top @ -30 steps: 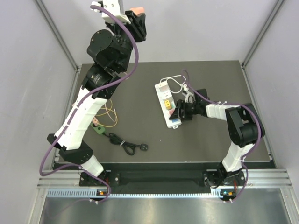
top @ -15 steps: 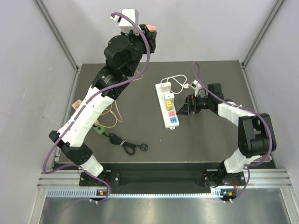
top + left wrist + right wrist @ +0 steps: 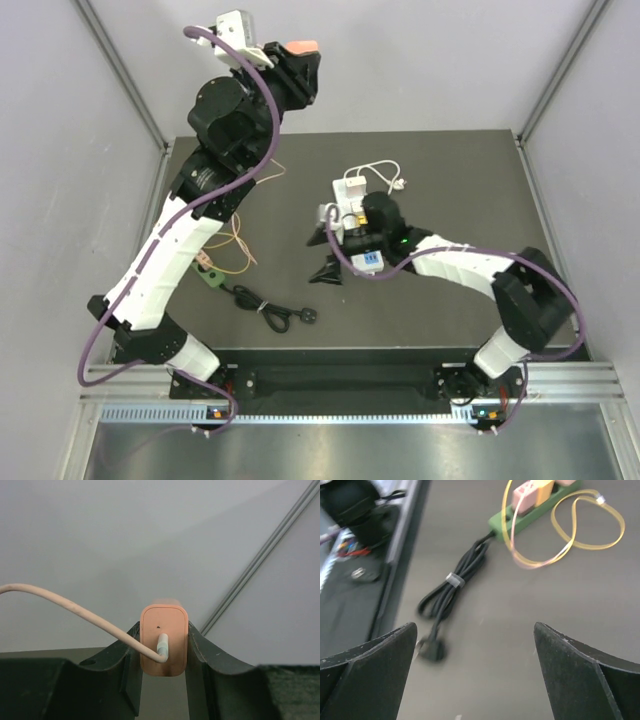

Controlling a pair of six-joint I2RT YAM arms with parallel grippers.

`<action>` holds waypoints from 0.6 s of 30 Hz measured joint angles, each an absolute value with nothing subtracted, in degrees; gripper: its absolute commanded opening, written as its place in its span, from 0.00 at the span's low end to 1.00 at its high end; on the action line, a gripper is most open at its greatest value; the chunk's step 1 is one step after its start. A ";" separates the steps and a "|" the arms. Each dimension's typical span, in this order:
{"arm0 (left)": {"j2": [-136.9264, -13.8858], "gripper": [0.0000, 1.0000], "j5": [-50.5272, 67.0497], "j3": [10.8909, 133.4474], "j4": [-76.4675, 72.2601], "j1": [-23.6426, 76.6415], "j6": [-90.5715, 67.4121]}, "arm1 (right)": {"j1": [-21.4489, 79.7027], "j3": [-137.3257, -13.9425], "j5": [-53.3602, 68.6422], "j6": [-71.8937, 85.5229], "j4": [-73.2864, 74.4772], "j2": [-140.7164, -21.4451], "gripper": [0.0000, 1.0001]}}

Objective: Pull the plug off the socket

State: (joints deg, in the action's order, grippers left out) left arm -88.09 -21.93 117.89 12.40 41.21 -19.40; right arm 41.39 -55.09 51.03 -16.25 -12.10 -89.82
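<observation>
My left gripper (image 3: 297, 62) is raised high above the table's far edge, shut on an orange plug (image 3: 299, 46). In the left wrist view the orange plug (image 3: 164, 640) sits squeezed between both fingers, and its pale cable (image 3: 65, 607) trails off to the left. A green socket strip (image 3: 210, 272) lies on the mat at the left; in the right wrist view the strip (image 3: 520, 517) carries a pink and a yellow plug. My right gripper (image 3: 323, 253) hovers wide open over bare mat, left of the white power strip (image 3: 352, 215); nothing is between its fingers (image 3: 380, 650).
A coiled black cable (image 3: 262, 305) ends in a black plug (image 3: 310, 315) near the front of the mat. Thin yellow and pink cable loops (image 3: 580, 525) lie by the green strip. A white charger (image 3: 355, 185) with its cord sits on the white strip's far end.
My right gripper has crossed from the right side of the white strip to its left and opened wide. The left arm has swung a little, still holding the orange plug aloft.
</observation>
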 measured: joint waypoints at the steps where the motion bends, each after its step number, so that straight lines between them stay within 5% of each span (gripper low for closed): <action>1: -87.96 0.00 -21.93 118.21 12.40 41.21 -19.99 | 43.42 -56.27 48.40 -15.79 -14.02 -91.61 1.00; 15: -81.93 0.00 -22.20 118.91 12.58 41.12 -25.47 | 58.11 -83.77 23.75 -14.39 -16.58 -112.33 0.97; 17: -81.03 0.00 -22.39 118.61 12.53 41.12 -25.63 | 58.76 -84.71 20.75 -15.16 -16.25 -113.69 0.78; 18: -80.53 0.00 -22.52 118.30 12.51 41.12 -25.63 | 58.85 -84.88 19.16 -15.62 -15.84 -114.13 0.58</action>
State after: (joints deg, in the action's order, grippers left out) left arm -80.53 -22.52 118.30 12.51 41.12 -25.63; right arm 58.85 -84.88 19.16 -15.62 -15.84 -114.13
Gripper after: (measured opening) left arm 0.383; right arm 0.830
